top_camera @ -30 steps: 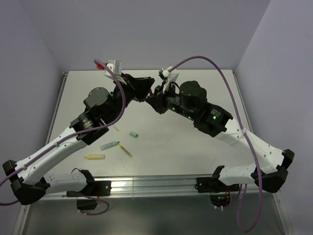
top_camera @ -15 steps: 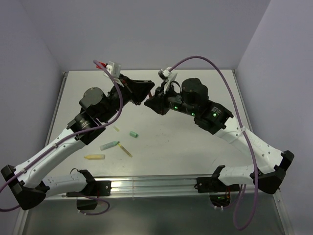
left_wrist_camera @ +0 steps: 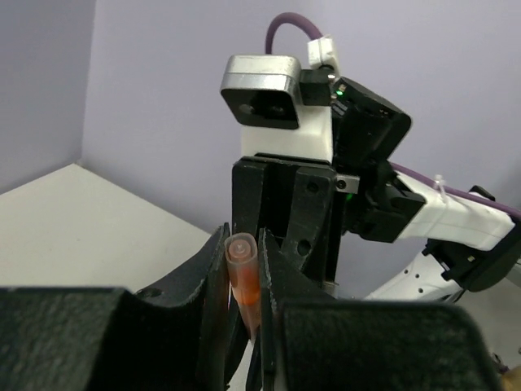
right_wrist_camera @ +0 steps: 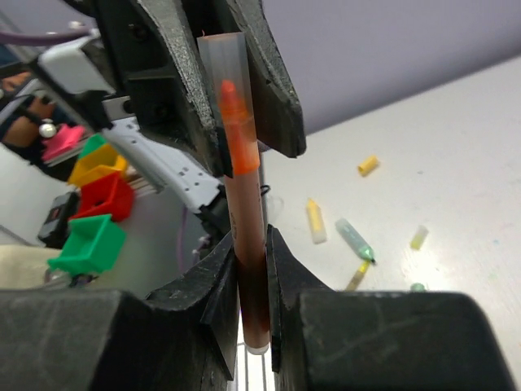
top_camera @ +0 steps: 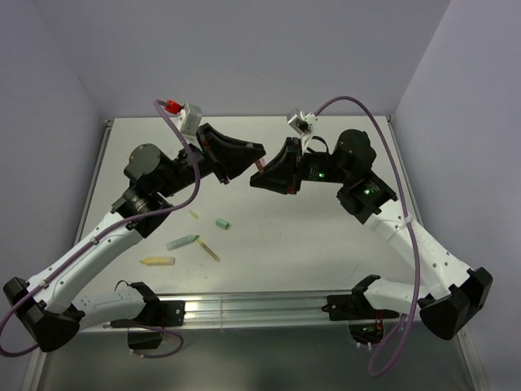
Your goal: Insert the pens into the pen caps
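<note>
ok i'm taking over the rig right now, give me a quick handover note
Left tool: shut on the orange cap, held up in the air.
Right tool: shut on the orange pen, its tip inside that cap; can't tell if it is fully seated.
Loose on the table: mint green pen, yellow pen, olive-yellow pen, green cap, yellow cap, pale yellow cap.
Done: orange pair joined or nearly so.
Left: press home if needed, set it down, cap the rest.

The white table [top_camera: 326, 236] bears three pens [top_camera: 182, 242] and three small caps [top_camera: 222, 223].
</note>
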Action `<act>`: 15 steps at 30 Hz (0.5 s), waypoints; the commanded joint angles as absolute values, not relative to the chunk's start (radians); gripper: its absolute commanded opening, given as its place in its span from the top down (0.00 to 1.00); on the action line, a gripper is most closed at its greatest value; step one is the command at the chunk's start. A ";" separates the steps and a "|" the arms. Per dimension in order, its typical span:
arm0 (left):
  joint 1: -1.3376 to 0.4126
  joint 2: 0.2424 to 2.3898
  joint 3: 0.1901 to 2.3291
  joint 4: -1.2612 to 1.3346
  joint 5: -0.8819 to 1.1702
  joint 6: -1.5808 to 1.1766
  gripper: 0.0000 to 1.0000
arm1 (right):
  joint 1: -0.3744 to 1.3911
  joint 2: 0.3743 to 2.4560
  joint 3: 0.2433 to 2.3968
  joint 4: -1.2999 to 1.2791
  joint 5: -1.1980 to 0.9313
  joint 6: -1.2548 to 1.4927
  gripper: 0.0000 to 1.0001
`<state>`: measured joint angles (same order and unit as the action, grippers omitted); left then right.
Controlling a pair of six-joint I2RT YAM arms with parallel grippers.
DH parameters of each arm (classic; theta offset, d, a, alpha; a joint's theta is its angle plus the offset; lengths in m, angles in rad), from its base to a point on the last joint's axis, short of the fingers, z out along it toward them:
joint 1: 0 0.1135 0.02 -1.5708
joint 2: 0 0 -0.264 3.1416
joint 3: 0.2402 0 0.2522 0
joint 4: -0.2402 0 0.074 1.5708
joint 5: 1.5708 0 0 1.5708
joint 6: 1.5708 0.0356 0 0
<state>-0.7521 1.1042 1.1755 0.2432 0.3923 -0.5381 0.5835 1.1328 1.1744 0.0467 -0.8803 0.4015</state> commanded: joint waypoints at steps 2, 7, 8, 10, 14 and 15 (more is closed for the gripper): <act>-0.765 1.103 1.123 0.103 0.706 -0.520 1.00 | 0.472 1.084 1.207 0.442 -0.833 0.586 1.00; -0.764 1.108 1.131 0.089 0.634 -0.535 1.00 | 0.474 1.103 1.232 0.379 -0.819 0.549 1.00; -0.764 1.114 1.137 0.084 0.608 -0.540 1.00 | 0.482 1.103 1.236 0.364 -0.813 0.537 1.00; -0.764 1.127 1.152 0.069 0.560 -0.557 1.00 | 0.498 1.112 1.270 0.272 -0.770 0.470 1.00; -0.764 1.170 1.207 0.029 0.410 -0.586 1.00 | 0.574 1.140 1.341 0.067 -0.640 0.319 1.00; -0.764 1.178 1.219 0.022 0.387 -0.601 1.00 | 0.606 1.144 1.351 0.046 -0.614 0.307 1.00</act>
<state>-0.7422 1.1339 1.2148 0.2390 0.3607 -0.5976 0.5705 1.1435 1.2217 0.0212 -0.8761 0.3710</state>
